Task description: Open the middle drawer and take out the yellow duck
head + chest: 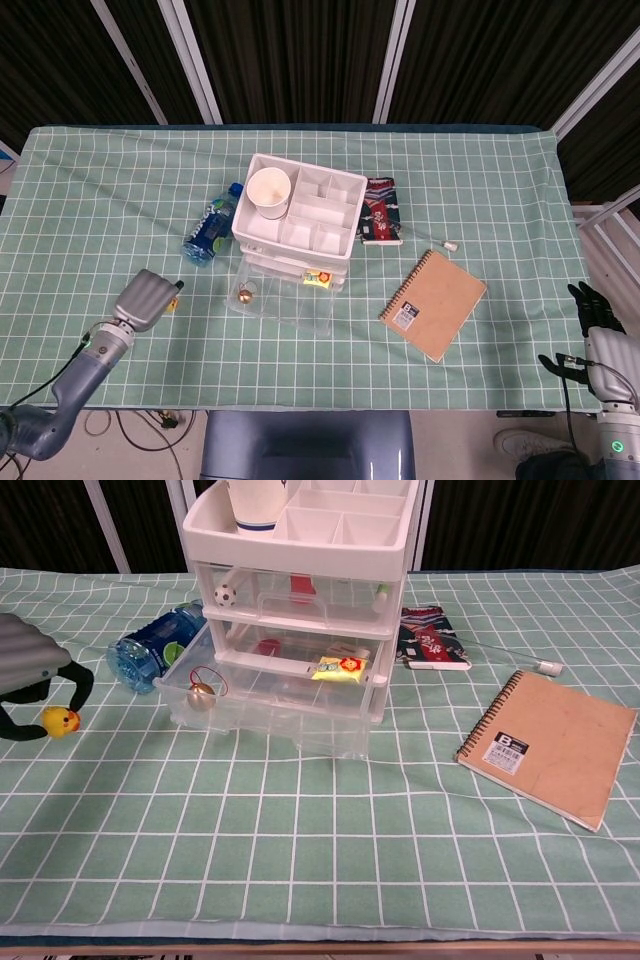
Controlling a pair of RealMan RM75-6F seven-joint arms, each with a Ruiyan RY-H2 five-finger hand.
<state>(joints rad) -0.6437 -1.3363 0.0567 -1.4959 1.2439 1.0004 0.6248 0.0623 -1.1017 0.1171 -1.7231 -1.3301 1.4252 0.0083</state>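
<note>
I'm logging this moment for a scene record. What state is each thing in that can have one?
Middle drawer: pulled open.
Top drawer: closed.
Yellow duck: out of the drawer, held between the left robot hand's fingers near the cloth.
Left robot hand: gripping the duck.
Right robot hand: at the table's edge, holding nothing visible.
Water bottle: lying on its side.
Notebook: closed.
Paper cup: upright.

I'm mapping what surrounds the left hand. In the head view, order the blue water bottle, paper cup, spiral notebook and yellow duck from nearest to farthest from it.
From the left hand:
1. Yellow duck, at its fingers.
2. Blue water bottle, beyond it, left of the drawers.
3. Paper cup, on top of the drawer unit.
4. Spiral notebook, far across on the right.
</note>
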